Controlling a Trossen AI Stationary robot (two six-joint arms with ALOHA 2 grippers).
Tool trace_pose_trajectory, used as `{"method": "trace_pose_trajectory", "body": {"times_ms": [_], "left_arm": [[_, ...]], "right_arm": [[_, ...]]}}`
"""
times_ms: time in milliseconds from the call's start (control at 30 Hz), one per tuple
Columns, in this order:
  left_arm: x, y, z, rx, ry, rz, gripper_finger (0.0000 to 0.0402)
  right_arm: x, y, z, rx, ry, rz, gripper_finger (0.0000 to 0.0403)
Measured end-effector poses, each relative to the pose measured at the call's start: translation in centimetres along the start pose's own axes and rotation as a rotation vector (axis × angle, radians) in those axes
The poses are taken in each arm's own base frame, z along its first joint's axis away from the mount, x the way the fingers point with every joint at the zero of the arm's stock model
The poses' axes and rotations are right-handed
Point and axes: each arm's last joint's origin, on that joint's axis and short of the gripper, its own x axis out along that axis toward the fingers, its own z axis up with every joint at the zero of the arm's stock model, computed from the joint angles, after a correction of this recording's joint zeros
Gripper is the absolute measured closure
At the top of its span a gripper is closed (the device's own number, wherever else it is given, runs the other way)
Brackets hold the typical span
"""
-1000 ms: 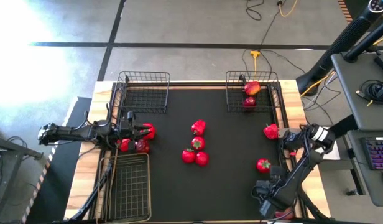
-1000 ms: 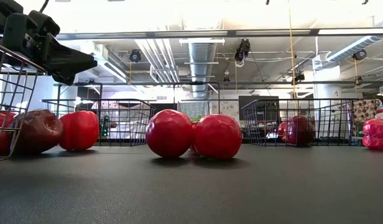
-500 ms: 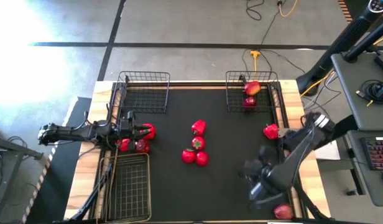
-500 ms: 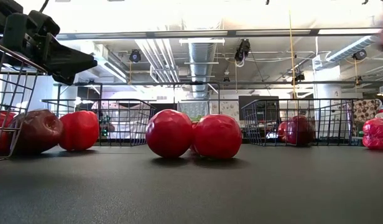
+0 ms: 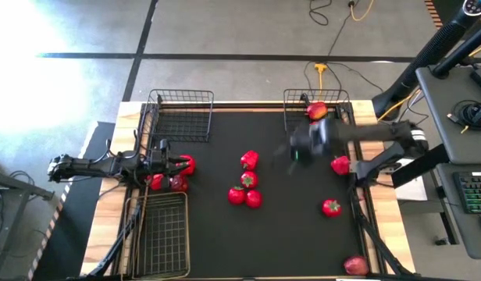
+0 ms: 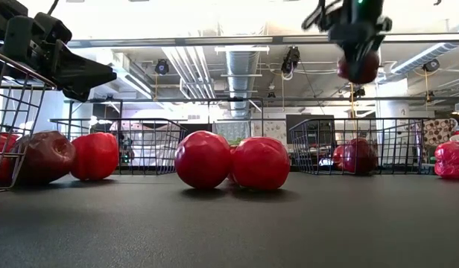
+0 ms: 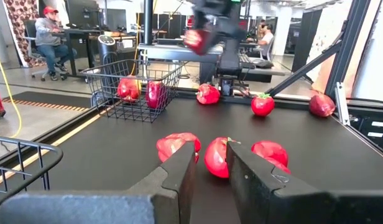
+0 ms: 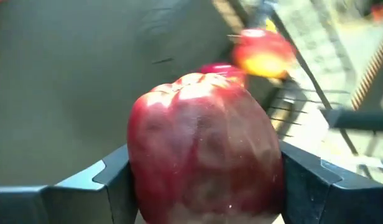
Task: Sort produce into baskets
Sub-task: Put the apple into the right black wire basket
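Note:
My right gripper [image 6: 356, 52] is high over the table's far right part and shut on a dark red apple [image 6: 358, 71], which fills the right wrist view [image 8: 204, 155]. Just beyond it stands the far right basket [image 5: 334, 97], holding a yellowish apple [image 5: 317, 111] and a red one [image 5: 313, 127]. My left gripper [image 5: 172, 165] waits at the left, its fingers a little apart [image 7: 211, 162], beside three red items [image 5: 178, 183]. A pepper [image 5: 249, 160] and three tomatoes [image 5: 248, 179] lie mid-table. My right gripper pinches the apple between its two fingers [image 8: 110, 180], one on each of two opposite sides [image 8: 138, 186]. In the low view the gripper comes from above and the apple hangs below it, lifted well clear of the table.
An empty basket [image 5: 180, 115] stands far left and a longer one [image 5: 158, 234] near left. A pepper [image 5: 340, 165] and a tomato [image 5: 331, 207] lie at the right, and another red fruit [image 5: 355, 266] sits at the near right edge. People sit beyond the table.
My right gripper has swung from the table's near right corner up and toward the far edge, carrying the apple high, and now hovers near the far right basket. The produce on the table has not moved.

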Motion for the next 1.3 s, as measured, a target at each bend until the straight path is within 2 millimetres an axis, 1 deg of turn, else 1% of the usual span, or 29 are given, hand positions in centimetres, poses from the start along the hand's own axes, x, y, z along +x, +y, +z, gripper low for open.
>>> {"method": "trace_pose_trajectory", "body": {"times_ms": [133,200,267,400,500,633,733,800,967,1200,1300], "left_arm": [[0.0,0.0,0.0,0.0,0.0,0.0,0.0325],[0.0,0.0,0.0,0.0,0.0,0.001,0.0325],[0.0,0.0,0.0,0.0,0.0,0.0,0.0325],[0.0,0.0,0.0,0.0,0.0,0.0,0.0325],[0.0,0.0,0.0,0.0,0.0,0.0,0.0325],[0.0,0.0,0.0,0.0,0.0,0.0,0.0325],[0.0,0.0,0.0,0.0,0.0,0.0,0.0325],[0.0,0.0,0.0,0.0,0.0,0.0,0.0325],[0.0,0.0,0.0,0.0,0.0,0.0,0.0325],[0.0,0.0,0.0,0.0,0.0,0.0,0.0325],[0.0,0.0,0.0,0.0,0.0,0.0,0.0325]], "right_arm": [[3.3,-5.0,2.9,0.113,0.078,-0.083,0.0129],[5.0,-7.1,3.9,0.168,0.12,-0.1,0.0123],[6.7,-8.9,4.6,0.203,0.174,-0.112,0.0119],[9.9,-11.2,5.5,0.222,0.278,-0.133,0.0121],[12.1,-12.8,6.2,0.268,0.311,-0.134,0.0123],[14.9,-14.4,6.9,0.368,0.307,-0.044,0.0121],[16.8,-15.0,6.9,0.43,0.313,0.041,0.012],[17.7,-15.0,6.5,0.434,0.358,0.064,0.0119],[19.9,-14.0,5.0,0.42,0.422,0.061,0.0118],[21.7,-13.1,4.3,0.414,0.385,0.071,0.0117],[22.4,-12.6,3.9,0.419,0.373,0.114,0.0112]]}}
